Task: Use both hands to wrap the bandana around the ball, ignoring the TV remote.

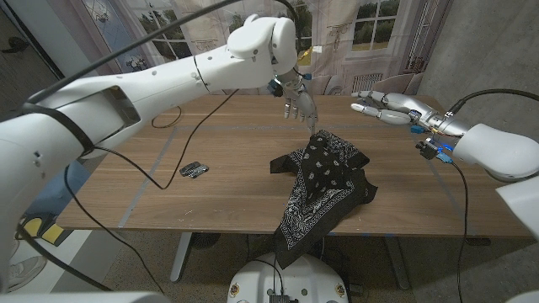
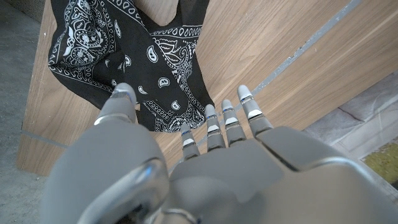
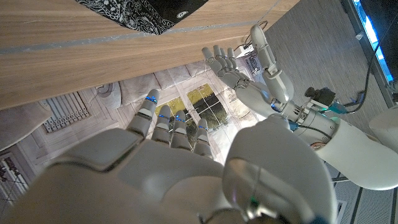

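The black paisley bandana (image 1: 324, 181) lies bunched on the desk (image 1: 227, 168) just below the left hand (image 1: 296, 101), whose empty fingers (image 2: 214, 124) hang apart, nearer than the open right hand (image 1: 392, 108).

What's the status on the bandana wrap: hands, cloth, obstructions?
Left robot hand open above the bandana. Right robot hand open, off to the side. Bandana bunched, one corner over the table edge. Remote well clear.

Wooden table (image 1: 210, 198) on a speckled floor (image 1: 152, 269); backdrop of painted windows (image 1: 375, 25) behind; grey wall (image 1: 488, 50) beside it
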